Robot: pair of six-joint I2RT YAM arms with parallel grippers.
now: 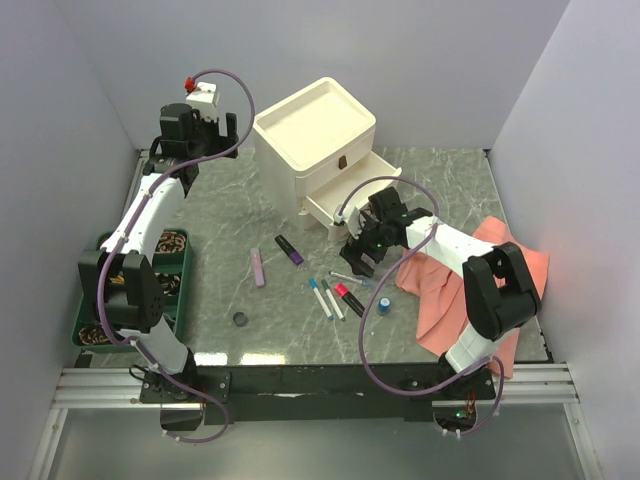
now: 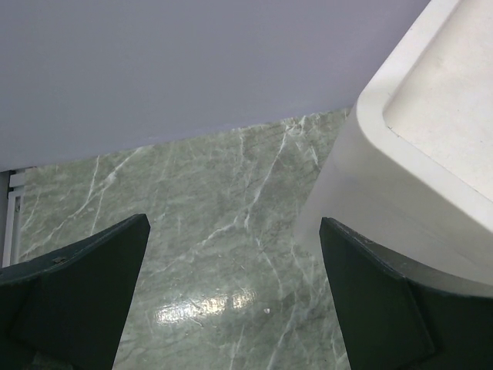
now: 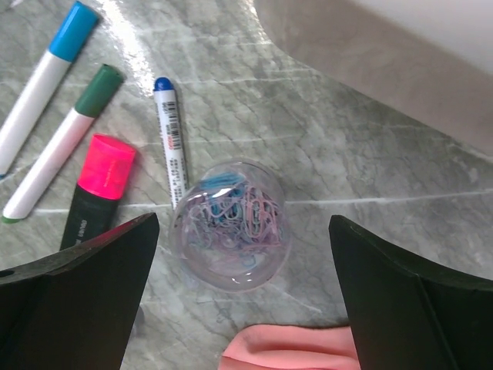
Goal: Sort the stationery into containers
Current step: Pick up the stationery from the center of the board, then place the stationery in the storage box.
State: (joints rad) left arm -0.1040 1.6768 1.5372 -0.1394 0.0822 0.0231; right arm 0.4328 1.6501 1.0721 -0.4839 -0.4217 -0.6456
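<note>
drawer box (image 2: 431, 139) cropped at edge, tray (image 1: 187, 275) contents — unclear

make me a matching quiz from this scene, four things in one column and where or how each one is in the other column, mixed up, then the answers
Things
1. dark disc
2. marker
3. clear tub of paper clips
4. drawer

Place or state
A. pulled out of the cream box
B. pink cap, black body
C. between the open fingers of the right tool in its wrist view
D. lying by itself, left of the pens

Pairs: 1-D, 2-B, 3-C, 4-A
</note>
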